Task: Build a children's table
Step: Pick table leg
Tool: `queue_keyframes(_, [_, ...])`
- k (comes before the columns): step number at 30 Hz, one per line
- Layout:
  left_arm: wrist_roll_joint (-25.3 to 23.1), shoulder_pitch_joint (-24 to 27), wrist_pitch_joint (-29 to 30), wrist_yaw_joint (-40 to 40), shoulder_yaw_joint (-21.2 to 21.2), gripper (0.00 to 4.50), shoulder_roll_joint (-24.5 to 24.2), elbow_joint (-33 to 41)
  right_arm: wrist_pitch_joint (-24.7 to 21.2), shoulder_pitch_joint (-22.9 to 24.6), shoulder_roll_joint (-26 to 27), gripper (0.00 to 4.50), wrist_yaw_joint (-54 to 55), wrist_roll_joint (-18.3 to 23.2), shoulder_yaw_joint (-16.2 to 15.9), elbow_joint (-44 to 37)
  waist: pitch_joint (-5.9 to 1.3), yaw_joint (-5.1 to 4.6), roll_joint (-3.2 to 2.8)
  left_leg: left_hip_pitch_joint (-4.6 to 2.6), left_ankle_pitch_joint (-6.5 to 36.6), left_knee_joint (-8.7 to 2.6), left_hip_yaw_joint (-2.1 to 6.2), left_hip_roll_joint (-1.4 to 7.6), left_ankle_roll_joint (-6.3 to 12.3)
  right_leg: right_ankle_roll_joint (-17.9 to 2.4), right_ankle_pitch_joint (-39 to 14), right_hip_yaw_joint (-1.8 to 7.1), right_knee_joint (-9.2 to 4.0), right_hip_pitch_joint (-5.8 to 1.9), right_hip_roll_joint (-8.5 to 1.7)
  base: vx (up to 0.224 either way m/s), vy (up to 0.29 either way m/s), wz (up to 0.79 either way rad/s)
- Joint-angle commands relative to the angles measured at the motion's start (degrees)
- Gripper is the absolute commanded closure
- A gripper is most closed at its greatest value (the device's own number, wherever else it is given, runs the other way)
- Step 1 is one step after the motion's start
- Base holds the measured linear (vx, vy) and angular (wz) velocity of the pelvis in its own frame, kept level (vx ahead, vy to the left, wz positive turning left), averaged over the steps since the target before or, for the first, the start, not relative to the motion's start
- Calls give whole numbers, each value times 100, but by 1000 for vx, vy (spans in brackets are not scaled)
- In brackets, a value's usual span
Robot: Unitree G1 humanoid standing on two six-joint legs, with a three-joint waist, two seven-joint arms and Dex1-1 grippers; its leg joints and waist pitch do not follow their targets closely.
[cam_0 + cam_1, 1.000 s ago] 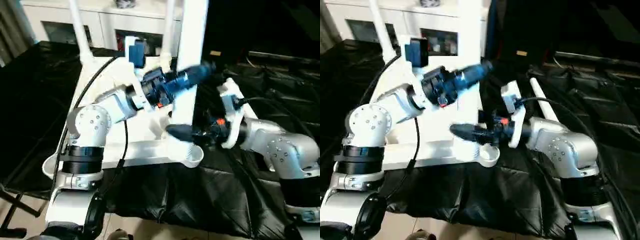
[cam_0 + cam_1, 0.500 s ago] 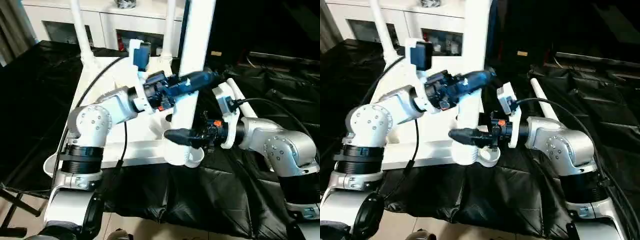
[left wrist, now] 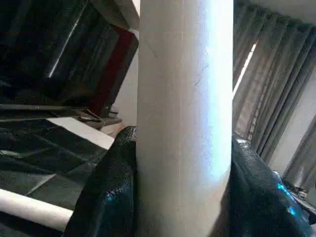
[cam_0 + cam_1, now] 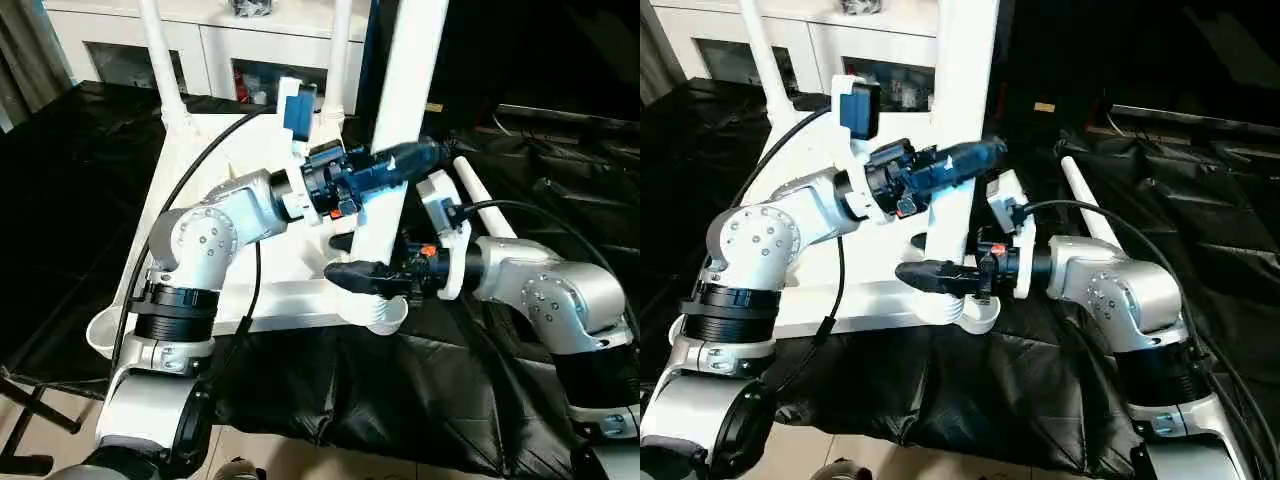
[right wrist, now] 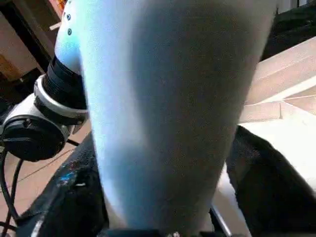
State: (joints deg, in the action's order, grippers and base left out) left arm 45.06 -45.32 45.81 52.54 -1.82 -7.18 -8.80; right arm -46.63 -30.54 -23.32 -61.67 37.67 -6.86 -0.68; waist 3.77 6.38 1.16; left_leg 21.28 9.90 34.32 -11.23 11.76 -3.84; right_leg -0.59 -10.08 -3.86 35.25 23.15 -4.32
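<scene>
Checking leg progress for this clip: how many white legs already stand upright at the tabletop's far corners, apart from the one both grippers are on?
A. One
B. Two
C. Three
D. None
B: two slim legs, one and the other, rise from the tabletop's far corners, while the grippers work a third leg at the near corner socket.

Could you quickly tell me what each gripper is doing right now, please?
Left gripper: closed on the upright table leg.
Right gripper: around the same leg's base; grip cannot be told.

Forearms: silver, rounded, with small screws at the elbow (image 4: 205,240)
Wrists: black ribbed rings, orange marks
Cables: black, looping
Cameras: white-bracketed wrist units (image 4: 858,108)
</scene>
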Motion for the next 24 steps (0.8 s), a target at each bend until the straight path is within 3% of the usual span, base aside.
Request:
queue_keyframes(1, [-94, 7, -52, 129, 155, 264, -36, 76, 102, -95, -53, 161, 43, -72, 32, 67, -467, 2, 67, -61, 624, -326, 66, 111, 92, -972, -1173, 248, -388, -335, -331, 0, 0, 0])
queue_keyframes(4, [-116, 12, -80, 140, 166, 264, -36, 61, 137, -121, -61, 161, 18, -82, 44, 69, -467, 0, 64, -60, 642, -323, 66, 112, 81, -980, -1165, 250, -391, -337, -332, 0, 0, 0])
queue_keyframes(5, [-129, 10, -92, 133, 169, 264, -38, 49, 122, -134, -60, 133, 9, -69, 54, 78, -471, 3, 63, -59, 632, -323, 68, 113, 78, -983, -1154, 250, -386, -342, -337, 0, 0, 0])
queue_keyframes(8, [-147, 9, -101, 140, 171, 264, -45, 37, 103, -155, -46, 130, 31, -55, 84, 105, -467, -3, 54, -63, 637, -323, 65, 111, 80, -1018, -1137, 248, -385, -333, -330, 0, 0, 0])
queue_keyframes(10, [-138, 12, -104, 138, 178, 264, -50, 45, 143, -153, -49, 93, 78, -121, 76, 128, -471, 4, 59, -63, 639, -319, 63, 110, 79, -1021, -1119, 250, -383, -337, -329, 0, 0, 0])
queue_keyframes(15, [-148, 4, -104, 163, 179, 264, -53, 47, 172, -152, -59, 93, 83, -147, 67, 176, -473, -5, 49, -58, 620, -321, 67, 110, 74, -1055, -1020, 248, -373, -343, -325, 0, 0, 0])
queue_keyframes(24, [-148, -18, -105, 172, 186, 264, -56, 39, 90, -103, -33, 168, 59, -81, 70, 139, -475, 2, 36, -63, 662, -321, 69, 111, 75, -1086, -1011, 247, -372, -345, -327, 0, 0, 0])
